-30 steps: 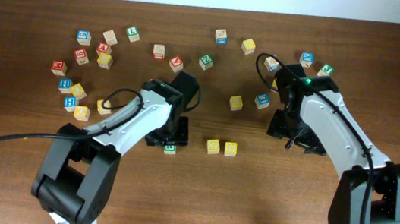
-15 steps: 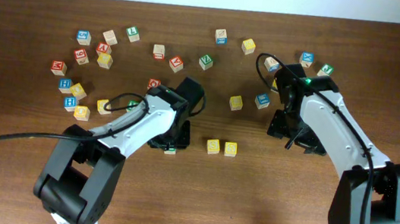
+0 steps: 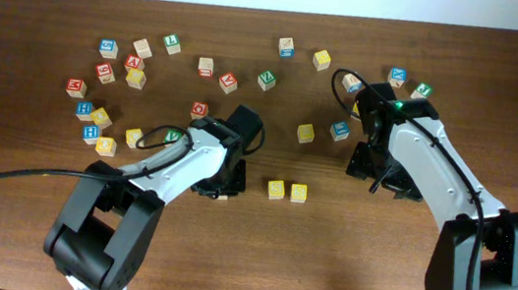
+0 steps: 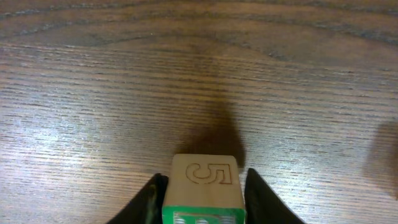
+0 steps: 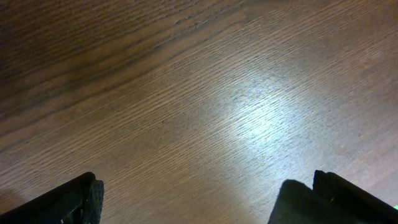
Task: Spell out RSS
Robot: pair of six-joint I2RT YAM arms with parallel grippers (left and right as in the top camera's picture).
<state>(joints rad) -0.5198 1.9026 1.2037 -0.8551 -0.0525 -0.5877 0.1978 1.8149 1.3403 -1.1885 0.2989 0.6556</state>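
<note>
My left gripper [image 3: 220, 186] is shut on a small wooden cube with a green-bordered face [image 4: 201, 214], low over the table. The cube's upper wooden face carries an engraved 5; the green letter is cut off, so I cannot read it. In the overhead view only a sliver of this cube [image 3: 221, 197] shows under the gripper. Two yellow cubes [image 3: 276, 189] [image 3: 299, 193] sit side by side just right of it, over two cube widths away. My right gripper [image 3: 372, 173] is open and empty over bare wood, as its wrist view [image 5: 199, 196] shows.
Several loose cubes lie scattered at the back left [image 3: 106, 73] and along the back [image 3: 266, 80]. A yellow cube [image 3: 306, 132] and a blue cube [image 3: 340, 129] sit left of the right arm. A green cube [image 3: 173, 135] lies by my left arm.
My left arm has lowered slightly over the cube, which now shows less in the overhead view. A green cube by the arm is uncovered. The right arm has not moved.
</note>
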